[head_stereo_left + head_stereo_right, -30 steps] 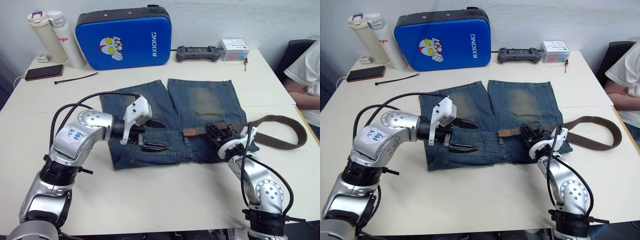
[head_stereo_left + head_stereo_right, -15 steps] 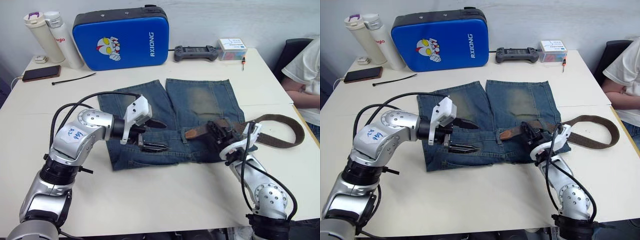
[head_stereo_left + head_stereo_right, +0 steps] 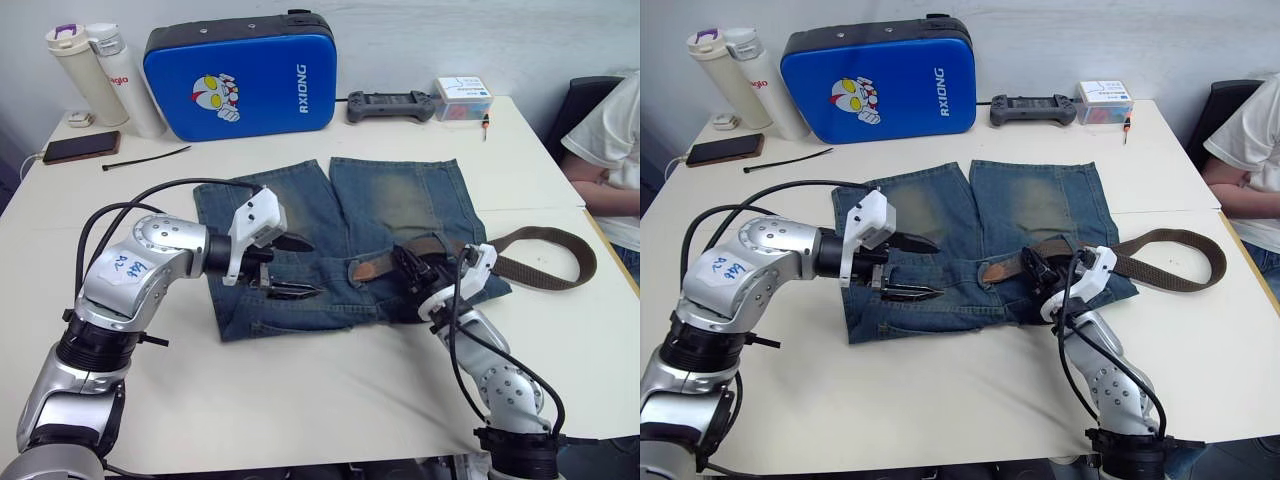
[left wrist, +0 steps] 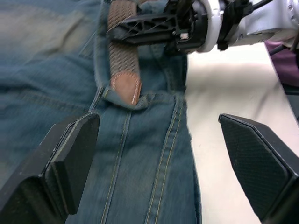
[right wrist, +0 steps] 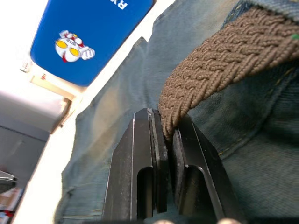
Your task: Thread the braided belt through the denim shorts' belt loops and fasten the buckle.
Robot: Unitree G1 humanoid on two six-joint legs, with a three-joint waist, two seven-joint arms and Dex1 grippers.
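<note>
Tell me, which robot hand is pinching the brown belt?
The right gripper: its two black fingers are shut on the braided belt over the denim shorts. The left gripper hangs open above the shorts, holding nothing.

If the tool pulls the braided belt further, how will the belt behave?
Probably floppy: the braided belt lies in a loose curve on the table. The weave looks coarse, so the right tool likely grips it without slipping. The tan tip looks stiffer and may lead through loops better.
</note>
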